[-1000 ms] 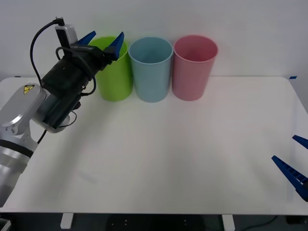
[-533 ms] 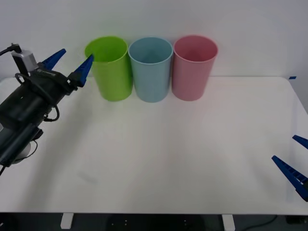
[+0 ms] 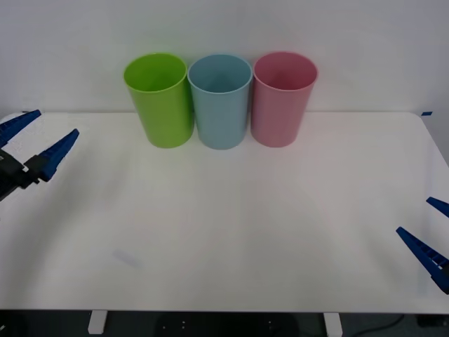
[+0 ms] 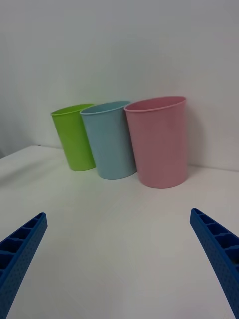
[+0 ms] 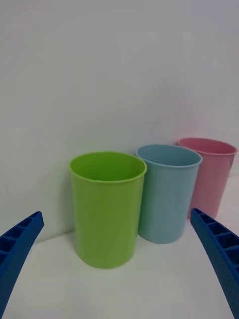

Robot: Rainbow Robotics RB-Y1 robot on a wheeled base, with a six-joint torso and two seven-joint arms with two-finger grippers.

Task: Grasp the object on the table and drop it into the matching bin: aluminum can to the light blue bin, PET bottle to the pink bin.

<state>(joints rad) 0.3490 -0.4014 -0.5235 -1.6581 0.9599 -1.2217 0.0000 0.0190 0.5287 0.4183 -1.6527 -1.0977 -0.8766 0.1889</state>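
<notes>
No can is visible on the surface (image 3: 231, 232) or between either set of fingers. Judged from this, the can already lies inside one of the bins; the bin interiors are not visible deeply enough to confirm which.

The light blue bin (image 3: 220, 100) stands upright at the far edge of the surface, between the lime green bin (image 3: 160, 98) on its left and the pink bin (image 3: 283, 97) on its right, each just beside it.

The left gripper (image 3: 31, 144) has changed position. One second ago it hung over the lime green bin's rim, left of the light blue bin. It is now well left of the light blue bin, at the left edge of the surface, lower and nearer the robot. Its fingers are apart and hold nothing.

The right gripper (image 3: 433, 235) is unchanged, parked well right of the light blue bin at the near right edge, fingers apart and empty.

The retreat indicates a finished release. The earlier position over the green bin raises doubt about correct sorting.
</notes>
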